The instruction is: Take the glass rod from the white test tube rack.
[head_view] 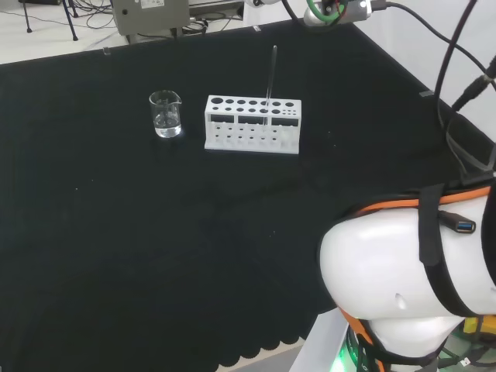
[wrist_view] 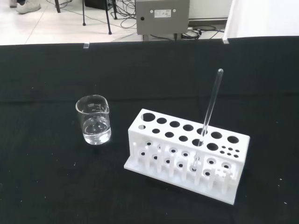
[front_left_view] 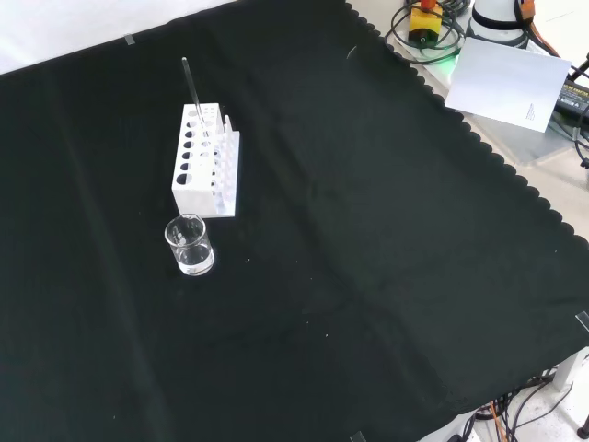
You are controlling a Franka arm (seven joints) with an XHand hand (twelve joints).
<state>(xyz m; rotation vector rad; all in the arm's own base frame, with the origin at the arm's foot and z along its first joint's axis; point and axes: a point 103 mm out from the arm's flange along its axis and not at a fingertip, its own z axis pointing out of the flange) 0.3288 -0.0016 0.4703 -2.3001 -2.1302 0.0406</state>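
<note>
— Wrist view first: what is the hand doing?

— I cannot tell whether it is released or clenched. That camera looks across the black cloth at the rack and the rod from a little way off, with bare cloth between.

— And the rod itself?

— The thin clear glass rod stands in the white plastic test tube rack, dropped through one of the large round holes in the top plate. It leans a little and rises well above the rack. Nothing touches it.

— Which part of the rack?

— In the head view the glass rod sits toward the right end of the rack, in the nearer row of holes. In the front view the rod is at the far end of the rack.

— Anything beside the rack?

— A small clear glass beaker with a little clear liquid in it. In the head view it stands just left of the rack, apart from it. In the front view the beaker is nearer the camera than the rack.

— And the arm?

— Its big white link, with black straps and orange trim, stands at the lower right of the head view, well apart from the rack.
</note>
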